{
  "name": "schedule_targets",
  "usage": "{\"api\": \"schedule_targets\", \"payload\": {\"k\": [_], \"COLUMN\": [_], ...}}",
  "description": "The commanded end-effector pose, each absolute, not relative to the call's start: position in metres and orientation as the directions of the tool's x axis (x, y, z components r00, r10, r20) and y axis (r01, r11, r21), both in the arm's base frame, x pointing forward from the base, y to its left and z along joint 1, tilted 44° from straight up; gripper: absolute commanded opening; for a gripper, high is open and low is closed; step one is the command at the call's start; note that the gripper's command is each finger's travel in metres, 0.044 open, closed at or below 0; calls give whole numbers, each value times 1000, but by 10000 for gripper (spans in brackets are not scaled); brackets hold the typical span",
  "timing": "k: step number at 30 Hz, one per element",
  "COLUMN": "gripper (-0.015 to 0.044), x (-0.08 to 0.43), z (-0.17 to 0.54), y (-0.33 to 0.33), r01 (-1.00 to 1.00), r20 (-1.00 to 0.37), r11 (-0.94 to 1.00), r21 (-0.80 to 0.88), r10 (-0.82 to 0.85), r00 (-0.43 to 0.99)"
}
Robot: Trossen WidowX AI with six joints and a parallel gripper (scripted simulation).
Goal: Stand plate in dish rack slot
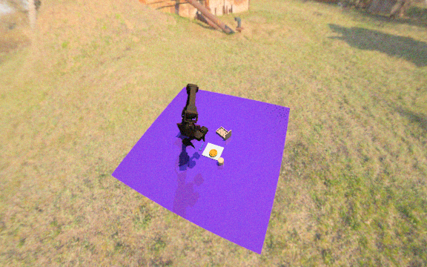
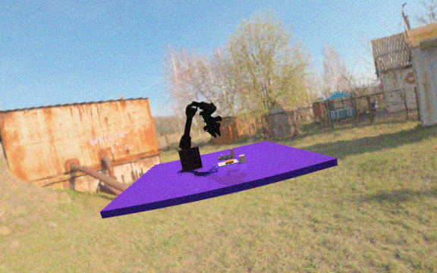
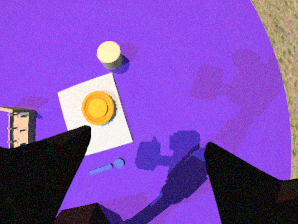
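Note:
The orange round plate (image 1: pixel 213 153) (image 2: pixel 229 162) (image 3: pixel 98 108) lies flat on a white square mat (image 1: pixel 218 146) (image 2: pixel 222 164) (image 3: pixel 119 137). The small beige dish rack (image 1: pixel 228 135) (image 2: pixel 233 152) (image 3: pixel 31 131) stands on the purple table beside the mat, with a taller wall at one end. It is cut off at the left edge of the wrist view, partly behind a finger, and its slots look empty. My gripper (image 1: pixel 199 144) (image 2: pixel 218 136) (image 3: pixel 150 141) is open and empty, high above the table. It points down, and the plate shows beyond the left fingertip in the wrist view.
A beige cylinder (image 1: pixel 221 162) (image 2: pixel 242 159) (image 3: pixel 109 53) stands just off one corner of the mat. A small blue spoon-like thing (image 1: pixel 201 146) (image 3: pixel 118 163) lies on the table near the mat's opposite side. The arm's shadow falls on the table beside them.

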State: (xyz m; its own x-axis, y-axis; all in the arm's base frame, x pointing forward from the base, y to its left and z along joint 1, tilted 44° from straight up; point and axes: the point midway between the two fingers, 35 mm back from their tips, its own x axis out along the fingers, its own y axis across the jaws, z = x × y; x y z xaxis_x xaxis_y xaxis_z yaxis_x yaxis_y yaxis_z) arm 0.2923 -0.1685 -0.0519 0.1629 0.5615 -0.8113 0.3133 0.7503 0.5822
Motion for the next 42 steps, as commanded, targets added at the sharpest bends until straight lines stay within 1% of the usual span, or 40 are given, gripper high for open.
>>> {"api": "schedule_targets", "payload": {"k": [1, 8, 16, 20, 25, 27, 42], "gripper": [400, 400, 400, 400, 400, 400, 400], "x": [301, 315, 326, 328, 328, 325, 320], "z": [-49, -42, -32, -40, -99, -113, -123], "y": [-154, -119, -82, -74, -16, -1, 5], "r01": [221, 32, -155, -158, -159, -159, -159], "r20": [-800, -768, -728, -728, -726, -724, -724], "r11": [770, 768, 711, 710, 709, 706, 706], "r21": [598, 640, 686, 686, 687, 690, 690], "r10": [590, 640, 669, 669, 670, 672, 673], "r00": [109, -15, -151, -153, -152, -153, -153]}}
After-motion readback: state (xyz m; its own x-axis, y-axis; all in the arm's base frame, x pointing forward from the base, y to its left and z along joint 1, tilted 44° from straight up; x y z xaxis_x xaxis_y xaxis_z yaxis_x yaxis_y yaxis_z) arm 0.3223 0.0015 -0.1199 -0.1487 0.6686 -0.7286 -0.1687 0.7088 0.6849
